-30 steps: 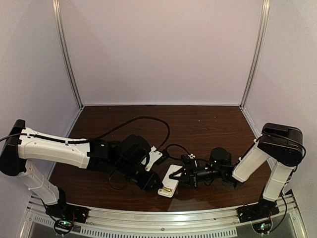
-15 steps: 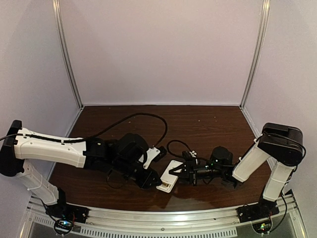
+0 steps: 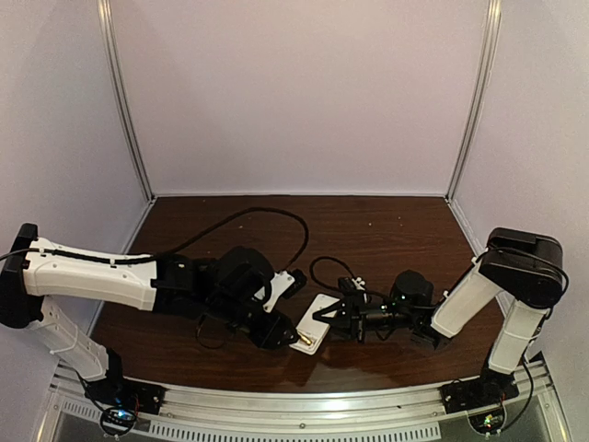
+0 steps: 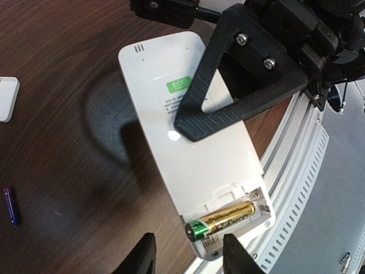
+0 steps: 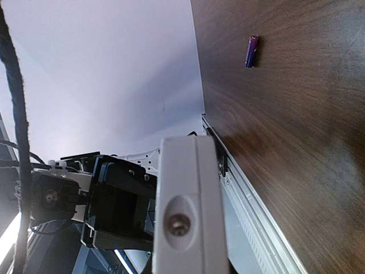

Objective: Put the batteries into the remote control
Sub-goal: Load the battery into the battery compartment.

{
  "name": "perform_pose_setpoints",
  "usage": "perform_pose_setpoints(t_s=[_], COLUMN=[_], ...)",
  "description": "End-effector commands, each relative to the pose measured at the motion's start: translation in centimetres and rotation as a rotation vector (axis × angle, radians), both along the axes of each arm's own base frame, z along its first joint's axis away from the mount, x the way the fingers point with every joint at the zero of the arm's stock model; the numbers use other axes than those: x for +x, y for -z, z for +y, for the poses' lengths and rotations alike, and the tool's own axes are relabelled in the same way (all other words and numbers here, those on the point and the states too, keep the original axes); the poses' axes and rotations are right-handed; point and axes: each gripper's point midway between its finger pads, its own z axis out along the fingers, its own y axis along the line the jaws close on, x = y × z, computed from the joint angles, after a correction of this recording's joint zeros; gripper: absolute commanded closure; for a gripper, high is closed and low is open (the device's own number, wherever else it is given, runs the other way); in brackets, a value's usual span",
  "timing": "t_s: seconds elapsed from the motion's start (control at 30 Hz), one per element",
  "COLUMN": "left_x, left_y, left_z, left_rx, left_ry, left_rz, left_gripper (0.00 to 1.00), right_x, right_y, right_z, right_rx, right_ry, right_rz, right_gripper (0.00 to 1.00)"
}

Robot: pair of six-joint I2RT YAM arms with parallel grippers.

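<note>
Your left gripper (image 4: 189,256) hangs just off the near end of the remote control (image 4: 194,165) with its jaws parted and nothing between them; only the two dark fingertips (image 4: 142,257) show at the bottom of the left wrist view, one to each side of that end. You can see the remote control lying back-up, its plain white back bearing a small green label (image 4: 179,85). The battery compartment at the end nearest the left gripper is uncovered. One yellowish-gold battery (image 4: 225,217) with a green end sits in that compartment, lying crosswise to the remote's length, and neither fingertip touches it. Your right gripper (image 3: 335,319) reaches in from the right long side and is closed narrow on the remote control. One black ribbed finger (image 4: 228,91) lies flat across the white back with its tip near the middle, while the finger below is hidden. From the right wrist you see the handset edge-on, filling the lower middle of the view. The dark bluish battery (image 4: 10,206) lies loose on the brown table (image 4: 68,171), well apart from the remote on its left side. A small white piece (image 4: 5,100) rests on the table farther out on the same side. The metal rail (image 4: 296,171) runs along the table's near edge, beside the compartment end.
</note>
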Motion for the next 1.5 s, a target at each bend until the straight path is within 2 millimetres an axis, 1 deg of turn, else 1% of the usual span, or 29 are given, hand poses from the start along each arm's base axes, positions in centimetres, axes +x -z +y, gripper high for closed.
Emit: perform_pose_setpoints(t_s=[0.0,0.07,0.13,0.27,0.53,0.73,0.93,1.2,1.33,1.4,1.47], left_x=[0.0,-0.1,0.0,0.1,-0.5,0.2,0.3,0.5,0.6,0.6,0.6], left_y=[-1.9,-1.8,-1.8,-1.8,-1.1,-1.0,-0.7,-0.5,-0.8,-0.9,-0.9], left_z=[-1.2,-1.4,-1.5,-1.7,-1.7,-1.8,-1.8,-1.9,-2.3,-2.5,-2.7], left_rx=[-0.05,-0.047,-0.044,-0.039,-0.013,0.004,0.013,0.019,0.005,0.0,-0.008], left_ry=[0.046,0.06,0.063,0.077,0.137,0.118,0.117,0.116,0.118,0.11,0.1], left_rz=[-0.033,-0.043,-0.051,-0.066,-0.084,-0.114,-0.117,-0.128,-0.129,-0.124,-0.109], left_gripper=[0.52,0.46,0.45,0.47,0.47,0.52,0.56,0.57,0.58,0.62,0.64], right_x=[0.3,0.3,0.3,0.3,0.2,0.2,0.1,0.1,0.1,0.1,0.2], right_y=[-8.2,-8.3,-8.4,-8.5,-8.8,-9.2,-9.3,-9.6,-9.6,-9.7,-9.7], right_z=[-0.4,-0.4,-0.4,-0.3,-0.3,-0.2,-0.2,-0.1,-0.1,-0.1,-0.1], right_rx=[0.284,0.286,0.29,0.296,0.319,0.331,0.334,0.342,0.342,0.345,0.345], right_ry=[0.02,0.02,0.019,0.017,0.008,0.002,-0.006,-0.006,-0.004,-0.003,-0.002], right_rz=[-0.22,-0.221,-0.223,-0.221,-0.208,-0.213,-0.216,-0.219,-0.218,-0.22,-0.22], right_gripper=[1.0,1.0,1.0,1.0,1.0,1.0,1.0,1.0,1.0,1.0,1.0])
